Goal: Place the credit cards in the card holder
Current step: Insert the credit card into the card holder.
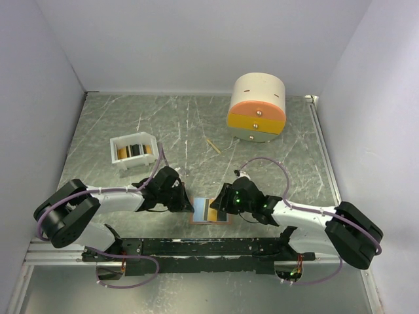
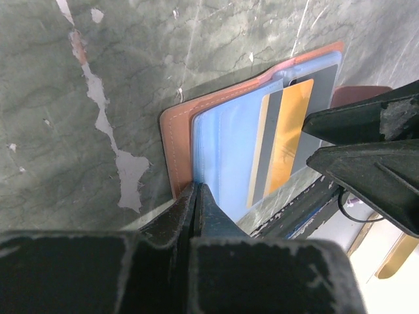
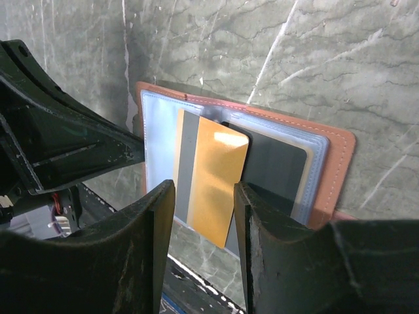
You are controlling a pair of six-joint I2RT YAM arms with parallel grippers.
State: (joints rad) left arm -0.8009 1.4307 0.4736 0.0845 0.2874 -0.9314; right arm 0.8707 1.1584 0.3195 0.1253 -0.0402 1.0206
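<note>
Card holder [image 1: 211, 210], laid open on the table [image 1: 131, 111] between the arms, gold-yellow card [image 3: 213, 176] and dark card [image 3: 275, 163] set on its inner face; left gripper [image 2: 196, 196] closed at its edge, right gripper [image 3: 203, 190] parted astride the gold-yellow card.

Grey marbled surface [image 1: 196, 124]. Lying on it: white tray [image 1: 116, 149] far left, round drawer box [image 1: 257, 108] far right, thin wooden stick [image 1: 213, 145] between them, salmon card holder [image 1: 200, 209] open flat, near centre.
</note>
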